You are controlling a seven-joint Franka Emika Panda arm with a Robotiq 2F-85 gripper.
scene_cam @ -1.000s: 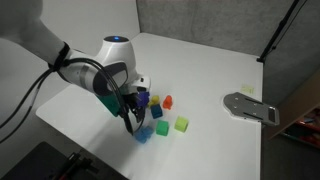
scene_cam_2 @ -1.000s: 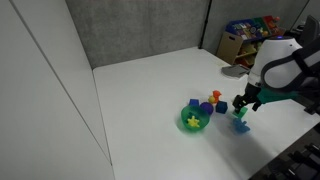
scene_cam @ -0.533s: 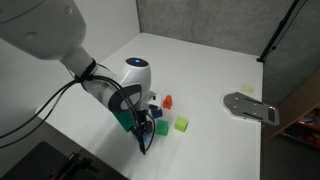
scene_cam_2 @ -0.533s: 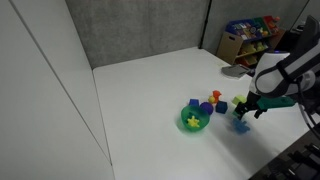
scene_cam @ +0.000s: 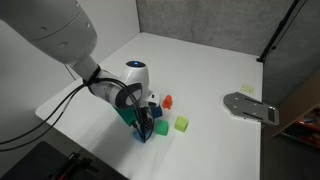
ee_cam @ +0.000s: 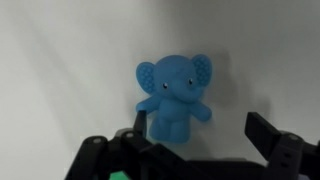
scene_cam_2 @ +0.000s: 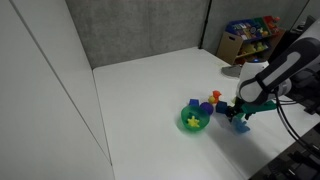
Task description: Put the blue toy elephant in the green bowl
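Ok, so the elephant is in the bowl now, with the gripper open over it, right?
Not in the bowl. The elephant is on the table, with the gripper open over it, as the wrist view shows. In an exterior view the bowl sits apart from it.

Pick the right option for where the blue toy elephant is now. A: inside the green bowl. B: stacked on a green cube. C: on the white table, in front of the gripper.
C: in the wrist view the blue toy elephant lies on the white table ahead of the open gripper, not in the green bowl.
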